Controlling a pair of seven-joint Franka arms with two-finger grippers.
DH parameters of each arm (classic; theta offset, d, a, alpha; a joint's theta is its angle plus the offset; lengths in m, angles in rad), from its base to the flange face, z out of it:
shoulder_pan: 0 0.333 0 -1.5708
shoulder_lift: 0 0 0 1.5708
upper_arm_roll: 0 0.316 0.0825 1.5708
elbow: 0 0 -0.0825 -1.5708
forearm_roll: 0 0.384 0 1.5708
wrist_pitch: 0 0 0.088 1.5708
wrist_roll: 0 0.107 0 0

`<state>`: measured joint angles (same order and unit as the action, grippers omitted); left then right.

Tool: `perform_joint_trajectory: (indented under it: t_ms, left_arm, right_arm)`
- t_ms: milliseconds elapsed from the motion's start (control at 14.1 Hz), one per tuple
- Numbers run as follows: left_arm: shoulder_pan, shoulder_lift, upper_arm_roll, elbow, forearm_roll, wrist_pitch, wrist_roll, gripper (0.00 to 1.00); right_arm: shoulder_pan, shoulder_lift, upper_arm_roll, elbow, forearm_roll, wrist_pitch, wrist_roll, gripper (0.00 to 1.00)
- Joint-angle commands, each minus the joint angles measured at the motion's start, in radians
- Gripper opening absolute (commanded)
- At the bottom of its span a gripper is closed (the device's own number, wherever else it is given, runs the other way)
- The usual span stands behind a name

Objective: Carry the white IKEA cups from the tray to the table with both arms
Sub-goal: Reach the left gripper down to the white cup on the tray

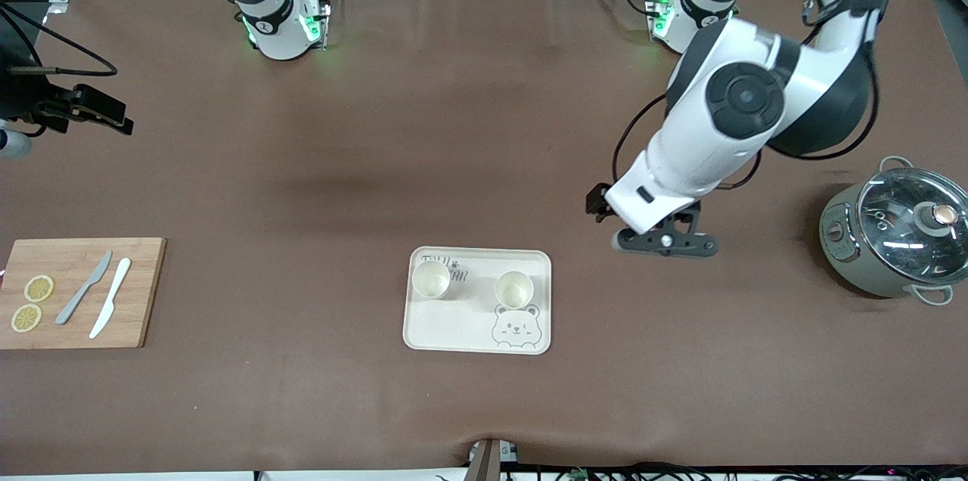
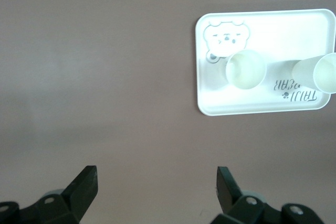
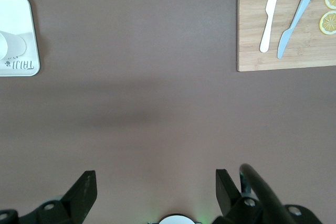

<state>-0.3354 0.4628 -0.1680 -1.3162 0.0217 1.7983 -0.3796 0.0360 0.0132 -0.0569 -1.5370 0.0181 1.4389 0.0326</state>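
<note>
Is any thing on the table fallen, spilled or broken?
Nothing stands out. Both cups stand upright on the tray, apart from each other. The knives and lemon slices lie neatly on the cutting board, and the pot keeps its lid on.

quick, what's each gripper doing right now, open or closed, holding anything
Left gripper: open, empty, over bare table beside the tray.
Right gripper: open, empty, over bare table at the right arm's end.

Right gripper hangs over bare brown table with its fingers spread wide, nothing between them. There's a wooden board with a white knife, a grey knife and two lemon slices. Two tray corners show.
</note>
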Motion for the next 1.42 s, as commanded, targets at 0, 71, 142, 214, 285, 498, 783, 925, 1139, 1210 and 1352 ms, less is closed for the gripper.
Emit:
perform_joint_trajectory:
  t_ms: [0,71,142,214,285,498,783,925,1139,1210,1352]
  left_arm:
    - [-0.060,0.072,0.028,0.061,0.020,0.042,-0.016,1.00]
    - [-0.077,0.094,0.041,0.078,0.020,0.052,-0.016,1.00]
    - [-0.095,0.123,0.048,0.098,0.020,0.056,-0.016,1.00]
    - [-0.114,0.149,0.061,0.118,0.020,0.068,-0.016,1.00]
    - [-0.135,0.169,0.074,0.132,0.020,0.082,-0.016,1.00]
    - [-0.186,0.218,0.110,0.156,0.018,0.143,-0.018,1.00]
    - [-0.195,0.272,0.113,0.160,0.018,0.228,-0.019,1.00]
    - [-0.201,0.293,0.116,0.175,0.018,0.253,-0.021,1.00]
    - [-0.212,0.358,0.122,0.239,0.018,0.257,-0.022,1.00]
    - [-0.223,0.372,0.142,0.251,0.018,0.268,-0.021,1.00]
    - [-0.243,0.401,0.166,0.253,0.018,0.323,-0.021,1.00]
  right_arm:
    - [-0.015,0.046,0.003,0.026,-0.009,0.002,0.009,1.00]
    - [-0.016,0.066,0.003,0.035,-0.009,0.011,0.007,1.00]
    - [-0.016,0.088,0.003,0.041,-0.012,0.018,0.004,1.00]
    - [-0.018,0.100,0.002,0.046,-0.021,0.021,0.004,1.00]
    - [-0.019,0.123,0.002,0.048,-0.035,0.021,0.004,1.00]
    - [-0.018,0.188,0.003,0.066,-0.046,0.023,0.001,1.00]
    - [-0.024,0.209,0.002,0.098,-0.055,0.025,0.001,1.00]
    - [-0.030,0.228,0.002,0.094,-0.050,0.026,0.010,1.00]
    - [-0.048,0.267,0.003,0.094,-0.033,0.029,0.015,1.00]
    - [-0.045,0.271,0.003,0.092,-0.035,0.026,0.013,1.00]
    - [-0.048,0.275,0.003,0.087,-0.033,0.017,0.015,1.00]
